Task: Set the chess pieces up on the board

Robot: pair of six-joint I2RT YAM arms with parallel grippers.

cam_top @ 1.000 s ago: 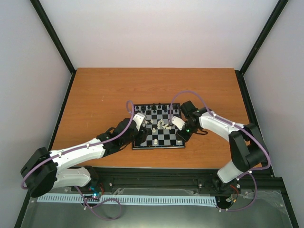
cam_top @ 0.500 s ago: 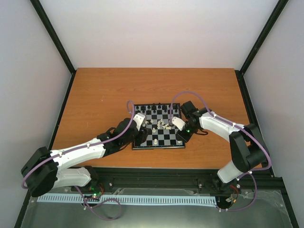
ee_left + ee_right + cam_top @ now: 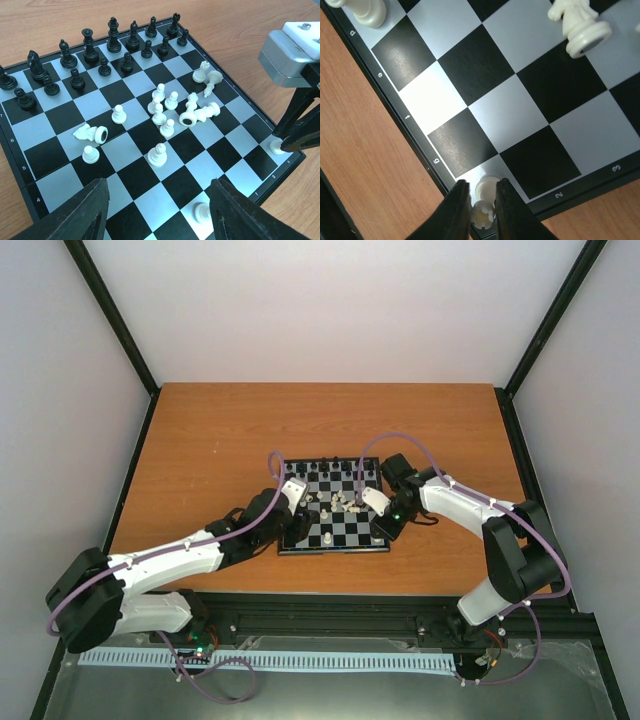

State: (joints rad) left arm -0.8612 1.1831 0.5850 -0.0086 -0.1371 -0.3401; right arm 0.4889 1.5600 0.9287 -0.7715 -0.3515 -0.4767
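Note:
The board (image 3: 330, 550) lies mid-table, and it shows in the left wrist view (image 3: 150, 200) too. Black chess pieces (image 3: 100, 55) stand on its two far rows. Cream-white pieces (image 3: 167, 107) cluster mid-board, some of them toppled (image 3: 92, 134). My right gripper (image 3: 482, 182) is shut on a white rook (image 3: 484, 214) that stands on the board's near right corner square. The rook (image 3: 276, 146) and the right fingers (image 3: 295, 135) also show in the left wrist view. My left gripper (image 3: 157, 181) is open and empty over the board's near rows, close to a white pawn (image 3: 157, 155).
The board sits on an orange-brown wooden table (image 3: 220, 440) with walls on three sides. Another white piece (image 3: 365, 12) stands along the same board edge in the right wrist view. A white piece (image 3: 201, 212) stands beside my left gripper's right finger.

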